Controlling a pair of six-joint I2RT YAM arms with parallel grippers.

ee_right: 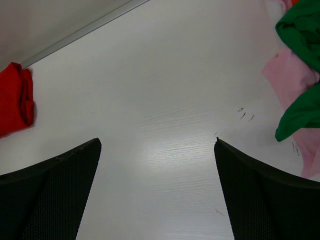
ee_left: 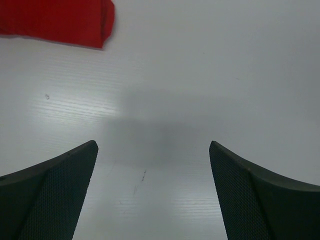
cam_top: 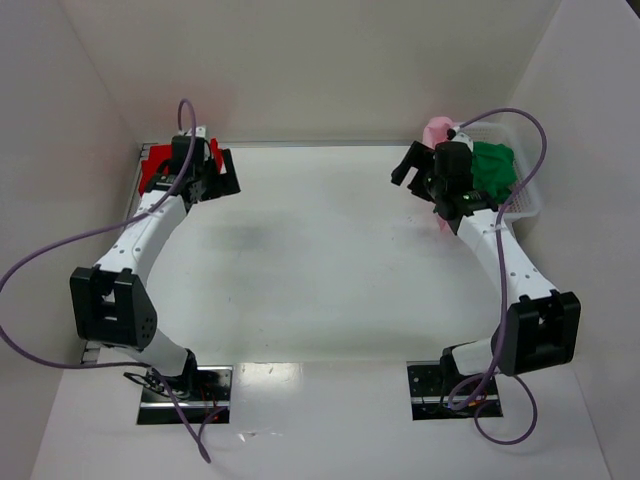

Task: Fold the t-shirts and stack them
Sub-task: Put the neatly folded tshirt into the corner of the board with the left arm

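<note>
Ahead of my left end effector [ee_left: 153, 150] I see the red t-shirt [ee_left: 55, 20], matt cloth, on a smooth, faintly glossy worktop [ee_left: 210, 75].

The left arm [cam_top: 150, 215] hides part of the red shirt [cam_top: 153, 172]; the right arm [cam_top: 490, 235] hides part of the pink shirt [cam_top: 436, 130] and green shirt [cam_top: 493, 168], both cropped in the right wrist view.
</note>
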